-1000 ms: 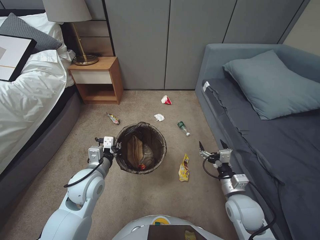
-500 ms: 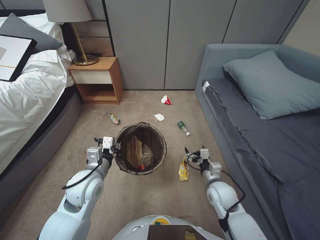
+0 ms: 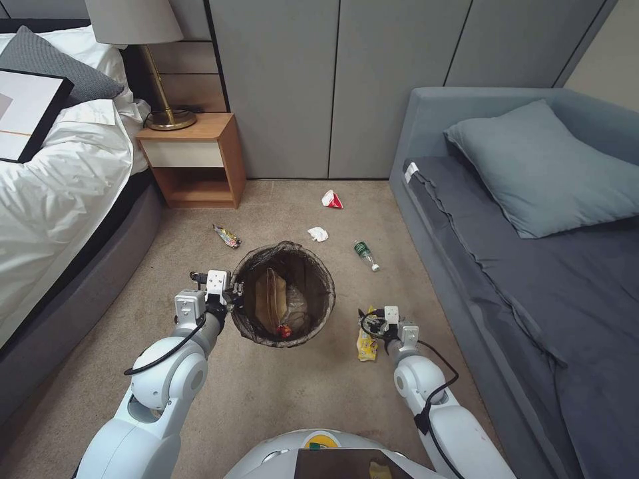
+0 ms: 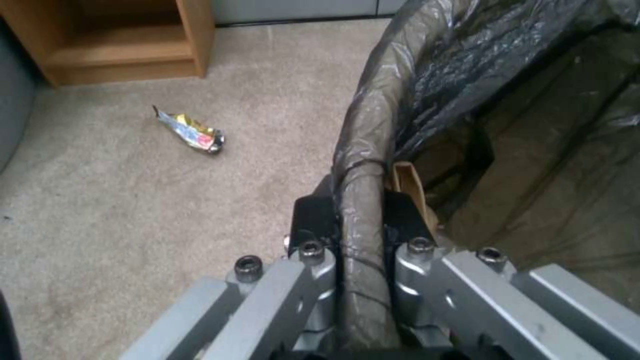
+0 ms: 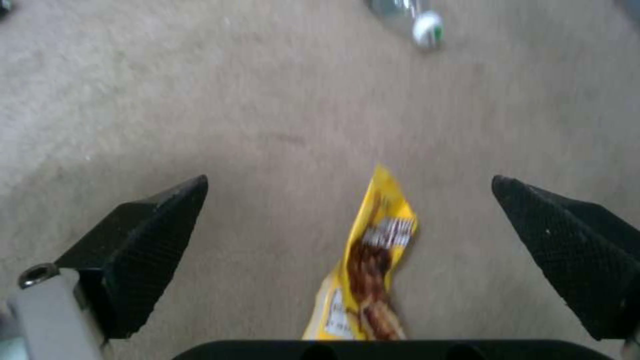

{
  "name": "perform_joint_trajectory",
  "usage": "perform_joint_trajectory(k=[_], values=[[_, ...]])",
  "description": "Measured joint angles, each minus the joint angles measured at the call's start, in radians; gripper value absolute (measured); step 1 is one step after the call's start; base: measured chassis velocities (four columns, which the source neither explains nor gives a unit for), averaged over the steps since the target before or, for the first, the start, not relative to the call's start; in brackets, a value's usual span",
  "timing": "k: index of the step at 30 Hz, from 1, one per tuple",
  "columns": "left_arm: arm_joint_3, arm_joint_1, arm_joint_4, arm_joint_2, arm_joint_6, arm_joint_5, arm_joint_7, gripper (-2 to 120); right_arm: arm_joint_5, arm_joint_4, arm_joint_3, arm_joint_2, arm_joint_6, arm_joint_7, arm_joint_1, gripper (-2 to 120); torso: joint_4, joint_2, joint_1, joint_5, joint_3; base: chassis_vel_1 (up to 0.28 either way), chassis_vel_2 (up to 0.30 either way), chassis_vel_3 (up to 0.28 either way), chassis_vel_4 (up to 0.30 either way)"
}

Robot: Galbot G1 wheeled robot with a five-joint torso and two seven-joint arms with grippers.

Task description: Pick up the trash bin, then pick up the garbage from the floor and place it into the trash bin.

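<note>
Right hand (image 5: 350,225) spread wide, low above yellow wrapper (image 5: 373,260) | left hand (image 4: 353,220) clamps trash bin (image 3: 283,293) rim

carpet (image 3: 313,392): open around yellow wrapper (image 3: 366,340) | trash bin (image 3: 283,293): near, left | sofa (image 3: 452,266): right

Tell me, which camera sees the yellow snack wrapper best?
The right wrist view: the yellow snack wrapper lies big between the open right pincer's fingers. The head view shows it small on the carpet.
</note>
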Motion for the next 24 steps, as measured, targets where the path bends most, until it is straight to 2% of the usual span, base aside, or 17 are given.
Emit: perform_joint_trajectory(k=[9, 24], values=[[0.001, -0.006, 0.009, 0.003, 0.0, -0.002, 0.006, 5, 0.048, -0.161, -0.035, 0.035, -0.026, 0.072, 0.101, 100, 0.0004, 0.0, 0.0, 0.0, 0.0, 0.0, 0.0, 0.0, 0.0], [0.003, -0.021, 0.028, 0.006, 0.001, -0.004, 0.012, 5, 0.007, -0.334, -0.041, 0.076, -0.002, 0.078, 0.189, 100, 0.0002, 0.0, 0.0, 0.0, 0.0, 0.0, 0.0, 0.0, 0.0]])
